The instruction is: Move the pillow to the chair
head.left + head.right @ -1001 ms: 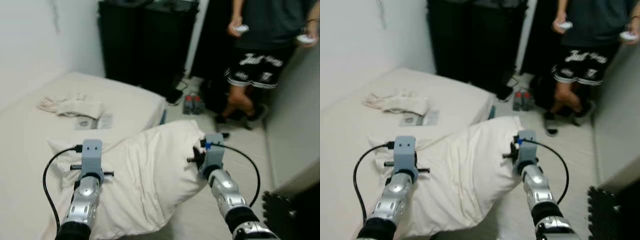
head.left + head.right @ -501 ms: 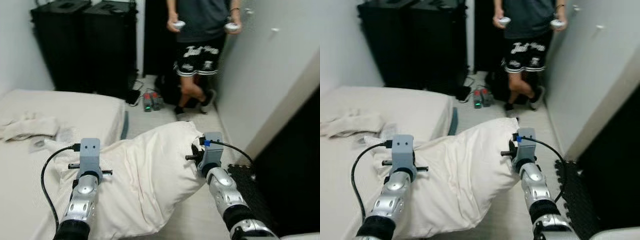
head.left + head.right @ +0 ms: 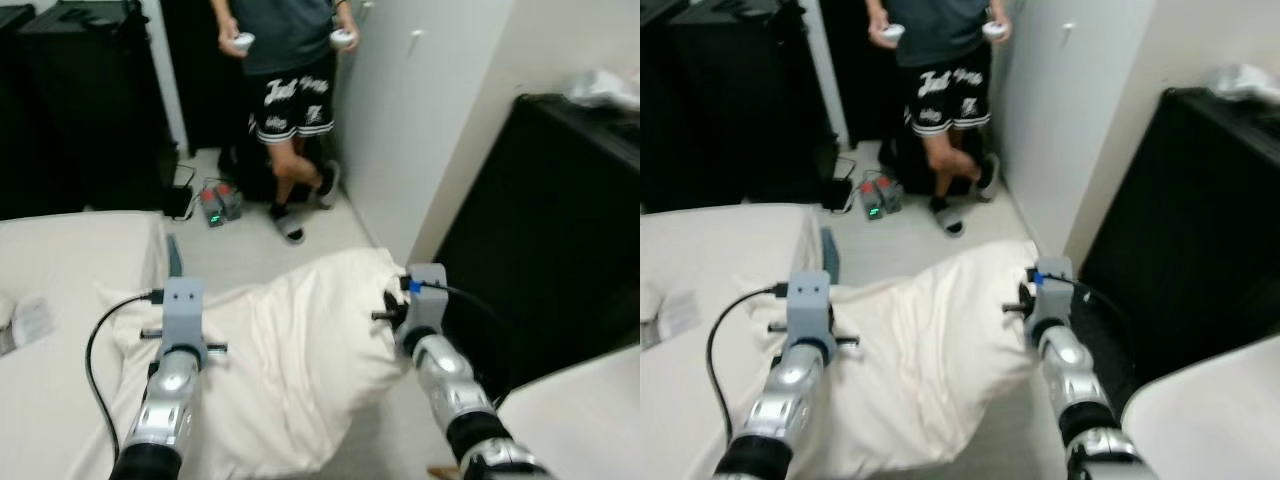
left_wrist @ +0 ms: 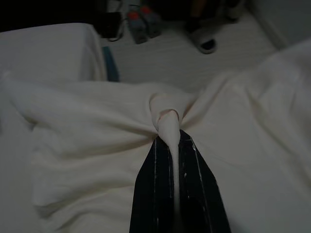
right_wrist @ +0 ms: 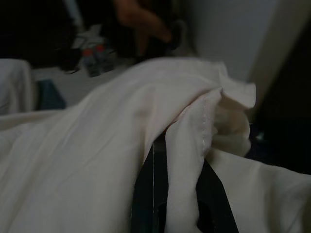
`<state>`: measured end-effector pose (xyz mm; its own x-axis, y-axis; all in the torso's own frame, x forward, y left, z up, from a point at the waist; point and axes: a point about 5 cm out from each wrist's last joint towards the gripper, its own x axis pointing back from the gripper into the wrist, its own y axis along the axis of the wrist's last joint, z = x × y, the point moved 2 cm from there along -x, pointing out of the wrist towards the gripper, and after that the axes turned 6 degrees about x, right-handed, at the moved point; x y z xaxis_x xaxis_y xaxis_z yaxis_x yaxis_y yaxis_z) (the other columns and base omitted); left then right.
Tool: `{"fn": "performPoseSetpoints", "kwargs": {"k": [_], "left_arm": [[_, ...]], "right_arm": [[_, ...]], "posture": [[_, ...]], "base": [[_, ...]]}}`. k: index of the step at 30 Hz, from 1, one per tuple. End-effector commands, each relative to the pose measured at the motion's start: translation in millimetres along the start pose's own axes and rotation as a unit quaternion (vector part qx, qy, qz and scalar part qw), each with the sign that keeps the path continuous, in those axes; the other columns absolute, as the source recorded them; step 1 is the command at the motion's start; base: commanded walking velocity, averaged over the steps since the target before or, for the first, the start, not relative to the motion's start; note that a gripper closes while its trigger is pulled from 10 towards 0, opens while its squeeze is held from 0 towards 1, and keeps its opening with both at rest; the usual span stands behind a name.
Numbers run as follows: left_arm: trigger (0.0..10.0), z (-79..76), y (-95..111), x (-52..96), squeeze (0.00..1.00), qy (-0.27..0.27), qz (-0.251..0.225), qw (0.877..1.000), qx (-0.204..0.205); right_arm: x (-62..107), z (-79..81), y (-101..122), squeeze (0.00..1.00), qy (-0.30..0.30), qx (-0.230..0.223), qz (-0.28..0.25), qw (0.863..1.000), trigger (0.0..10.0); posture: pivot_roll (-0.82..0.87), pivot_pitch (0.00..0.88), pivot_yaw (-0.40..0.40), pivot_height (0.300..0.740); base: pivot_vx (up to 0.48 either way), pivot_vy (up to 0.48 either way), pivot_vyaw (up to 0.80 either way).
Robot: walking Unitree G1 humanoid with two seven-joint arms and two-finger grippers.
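A large cream pillow (image 3: 300, 370) hangs between my two arms, lifted off the bed. My left gripper (image 4: 167, 138) is shut on a pinched fold of the pillow's left side. My right gripper (image 5: 181, 141) is shut on the pillow's right corner, with cloth bunched between its black fingers (image 5: 154, 194). The left wrist housing (image 3: 183, 310) and right wrist housing (image 3: 424, 295) stand at either end of the pillow. A rounded white surface (image 3: 580, 410) shows at the lower right; I cannot tell whether it is the chair.
The bed (image 3: 70, 260) lies at my left. A person (image 3: 285, 70) holding two controllers stands ahead in the passage. A white wall (image 3: 420, 110) and a black cabinet (image 3: 545, 220) stand to the right. Small items (image 3: 218, 200) lie on the floor by the person's feet.
The camera has turned right: the bed has slid to the left and the black cabinet and white surface have come into view. Both grippers still hold the pillow the same way.
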<state>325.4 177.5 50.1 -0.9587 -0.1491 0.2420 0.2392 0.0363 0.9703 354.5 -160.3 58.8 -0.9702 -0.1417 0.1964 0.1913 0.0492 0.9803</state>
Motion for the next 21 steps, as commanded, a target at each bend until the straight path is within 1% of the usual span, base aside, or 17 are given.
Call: {"fn": "performPoseSetpoints", "kwargs": {"k": [1, 6, 9, 11, 21], "left_arm": [[10.0, -1.4, 4.0, -0.9, 0.0, -0.006, -0.008, 1.0, -0.002], [10.0, -2.2, 5.8, -1.5, 0.0, -0.007, -0.01, 1.0, -0.001], [10.0, -2.1, 8.7, -2.1, 0.0, -0.003, -0.015, 1.0, 0.009], [10.0, -1.9, 9.9, -2.2, 0.0, -0.003, -0.016, 1.0, 0.013], [10.0, 1.7, 7.9, 0.1, 0.0, 0.003, -0.017, 1.0, 0.012]], "right_arm": [[0.6, 5.4, 0.7, 0.0, 0.006, -0.004, -0.009, 1.0, 10.0], [0.2, 5.3, 2.4, 0.0, 0.005, -0.005, -0.01, 1.0, 10.0], [-1.4, 6.5, 5.7, 0.0, 0.006, -0.021, -0.012, 1.0, 10.0], [-1.9, 6.8, 7.0, 0.0, 0.006, -0.025, -0.013, 1.0, 10.0], [-2.0, 7.8, 5.8, 0.0, 0.009, -0.024, -0.011, 1.0, 10.0]], "posture": [[-0.03, 0.069, -0.028, 0.74], [-0.04, 0.072, -0.032, 0.74], [-0.03, 0.071, -0.034, 0.74], [-0.04, 0.071, -0.034, 0.74], [-0.03, 0.069, -0.041, 0.74]], "base": [[0.0, 0.0, -0.8], [0.0, 0.0, -0.8], [0.0, 0.0, -0.8], [0.0, 0.0, -0.8], [0.0, 0.0, -0.8]]}}
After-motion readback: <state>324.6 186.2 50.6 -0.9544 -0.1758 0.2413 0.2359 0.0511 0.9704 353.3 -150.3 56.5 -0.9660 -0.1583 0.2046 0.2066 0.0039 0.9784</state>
